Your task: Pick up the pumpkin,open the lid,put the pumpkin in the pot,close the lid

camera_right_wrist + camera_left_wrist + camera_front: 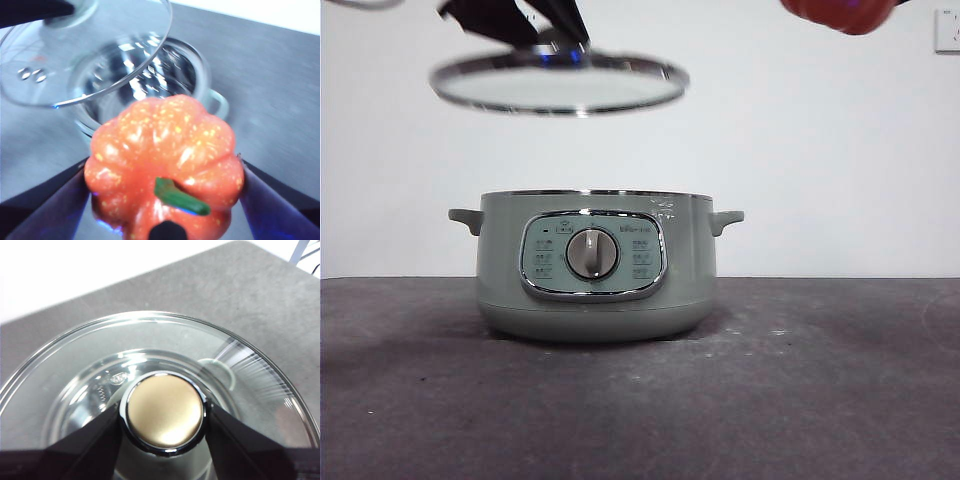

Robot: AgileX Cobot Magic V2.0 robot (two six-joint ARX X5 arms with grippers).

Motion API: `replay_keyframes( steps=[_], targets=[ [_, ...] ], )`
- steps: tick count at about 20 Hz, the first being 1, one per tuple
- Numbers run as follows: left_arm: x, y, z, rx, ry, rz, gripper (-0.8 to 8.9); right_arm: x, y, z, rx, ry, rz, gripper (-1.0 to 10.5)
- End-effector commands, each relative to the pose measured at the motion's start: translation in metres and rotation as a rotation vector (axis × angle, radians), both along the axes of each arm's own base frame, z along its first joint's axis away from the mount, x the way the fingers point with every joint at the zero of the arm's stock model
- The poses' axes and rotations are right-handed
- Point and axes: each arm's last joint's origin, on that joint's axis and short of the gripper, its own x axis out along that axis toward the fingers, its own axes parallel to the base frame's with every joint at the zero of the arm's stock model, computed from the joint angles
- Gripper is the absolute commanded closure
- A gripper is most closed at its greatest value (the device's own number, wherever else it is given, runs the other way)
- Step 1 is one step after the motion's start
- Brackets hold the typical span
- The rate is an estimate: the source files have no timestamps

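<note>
The left pincer (163, 412) grips the lid (558, 83) by its knob (165, 410), both jaws pressed against it, holding the glass level in the air above the open pot (595, 265) on the table (820, 400). The right pincer (162, 200) clamps the pumpkin (162, 165) between its 2 jaws, aloft, with the pot's open mouth below and just beyond it.

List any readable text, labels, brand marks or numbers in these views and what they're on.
Nothing can be read for certain.
Control panel on the pot: small icons and captions either side of the dial, too small to read.
Line of print above the dial: blurred, unreadable.
Pot rim, upper right: faint mark, unreadable.
Lid, pumpkin: no text.
</note>
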Motion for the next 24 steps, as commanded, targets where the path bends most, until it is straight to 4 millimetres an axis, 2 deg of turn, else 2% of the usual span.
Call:
replay_keyframes(
  steps=[1, 6, 12, 15, 18, 24],
  targets=[
    [-0.027, 0.017, 0.029, -0.022, -0.095, 0.011, 8.22, 0.014, 0.01, -0.005, 0.034, 0.012, 0.01, 9.6],
    [-0.083, 0.051, 0.059, -0.011, -0.136, 0.088, 8.22, 0.06, 0.043, -0.014, 0.058, -0.01, 0.041, 9.6],
    [-0.146, 0.077, 0.076, 0.003, -0.181, 0.13, 8.22, 0.138, 0.111, -0.025, 0.009, 0.04, 0.121, 9.6],
    [-0.16, 0.082, 0.078, 0.005, -0.185, 0.137, 8.22, 0.162, 0.133, -0.036, -0.013, 0.054, 0.143, 9.6],
    [-0.17, 0.086, 0.078, 0.009, -0.176, 0.136, 8.22, 0.182, 0.152, -0.055, -0.046, 0.078, 0.162, 9.6],
    [-0.179, 0.089, 0.076, 0.016, -0.161, 0.135, 8.22, 0.199, 0.171, -0.098, -0.103, 0.128, 0.19, 9.6]
  ],
)
